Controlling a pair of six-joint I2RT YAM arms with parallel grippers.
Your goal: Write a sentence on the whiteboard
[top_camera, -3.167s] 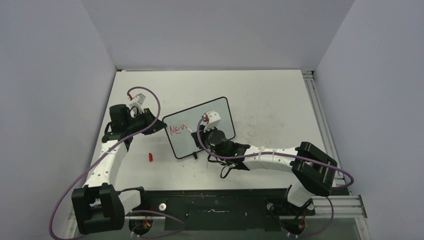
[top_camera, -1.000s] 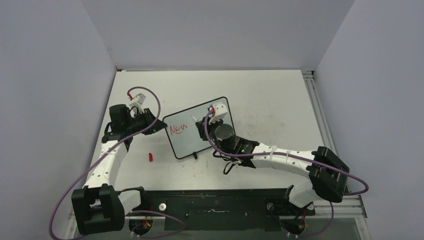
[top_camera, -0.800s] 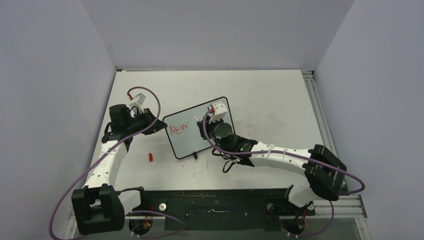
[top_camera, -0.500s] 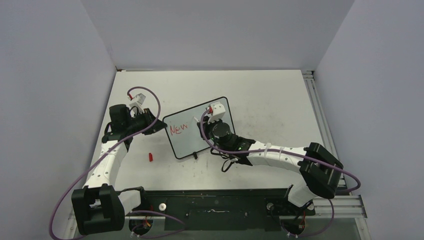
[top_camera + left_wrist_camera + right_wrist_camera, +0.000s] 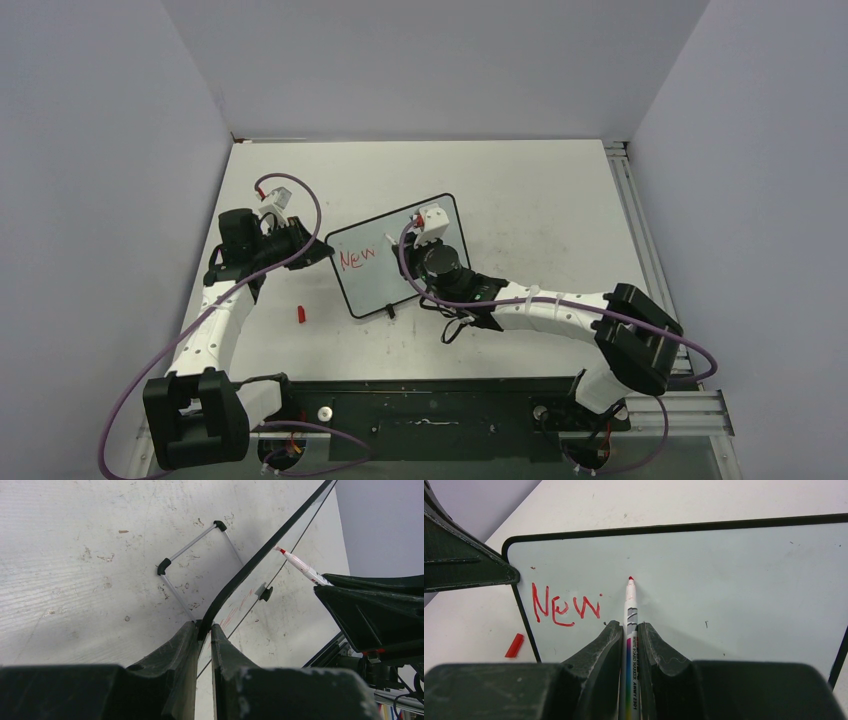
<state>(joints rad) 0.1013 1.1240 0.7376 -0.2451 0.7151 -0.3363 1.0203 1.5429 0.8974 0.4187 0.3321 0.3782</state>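
The whiteboard [image 5: 375, 288] stands tilted mid-table, and only the red word "New" [image 5: 357, 257] of the sentence is on it. My left gripper [image 5: 318, 248] is shut on the board's left black frame edge [image 5: 260, 555], pinching it between the fingertips [image 5: 204, 626]. My right gripper [image 5: 630, 625] is shut on a white marker [image 5: 630, 605] with its red tip pointing at the board [image 5: 734, 590], just right of "New" [image 5: 565, 607]. Whether the tip touches the surface I cannot tell.
A red marker cap [image 5: 300, 313] lies on the table left of the board's near corner, also visible in the right wrist view [image 5: 514, 645]. The board's wire stand [image 5: 192, 542] rests on the scuffed tabletop behind it. Grey walls close in the table.
Since the oldest frame my right gripper has carried the marker a little up and toward the board's far edge, and its elbow has swung slightly. The "w" of "New" has been finished. The left arm has stayed still.
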